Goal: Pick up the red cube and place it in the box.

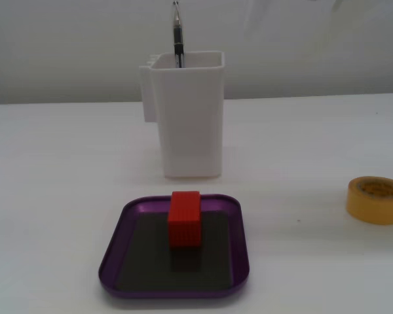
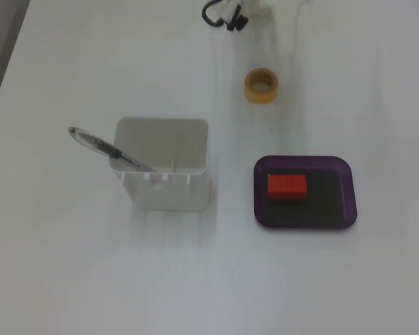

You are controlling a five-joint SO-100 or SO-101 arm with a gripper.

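The red cube [image 2: 287, 187] lies inside the box [image 2: 304, 221], on the left part of its dark floor. Left of the box stands a white container [image 2: 164, 183] holding a pen [image 2: 108, 149]. A yellow tape roll [image 2: 262, 86] sits farther back on the white counter [image 2: 70, 279].

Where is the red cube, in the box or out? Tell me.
In. Both fixed views show the red cube resting on the dark floor of the purple box, inside its rim, toward one end. No gripper is in view.
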